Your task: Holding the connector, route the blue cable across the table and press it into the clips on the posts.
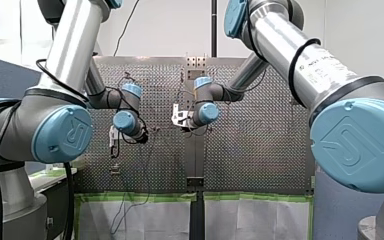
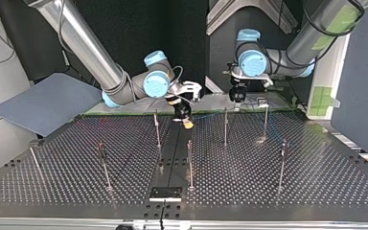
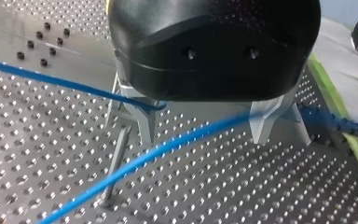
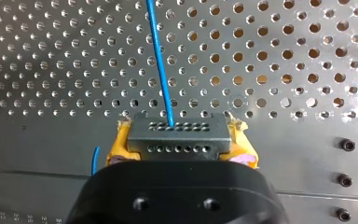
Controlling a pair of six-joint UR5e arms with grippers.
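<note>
In the right wrist view my right gripper [image 4: 177,140], with yellow pads, is shut on the grey connector [image 4: 177,133]. The blue cable [image 4: 161,65] runs from the connector out over the perforated table. The top view shows this gripper [image 2: 187,120] low over the table's far middle. My left gripper [image 3: 203,140] stands open, its metal fingers [image 3: 140,119] wide apart just above the plate. A blue cable [image 3: 135,163] strand passes between them, and a second strand ends behind one finger. A thin post [image 3: 116,168] stands beside that finger. In the top view my left gripper [image 2: 237,94] hangs at the far right.
Several thin posts [image 2: 189,163] stand upright across the perforated table [image 2: 268,191], some close to both grippers. A black bracket [image 2: 165,193] sits at the near edge. A grey board [image 2: 43,105] lies off the table's left corner in the top view.
</note>
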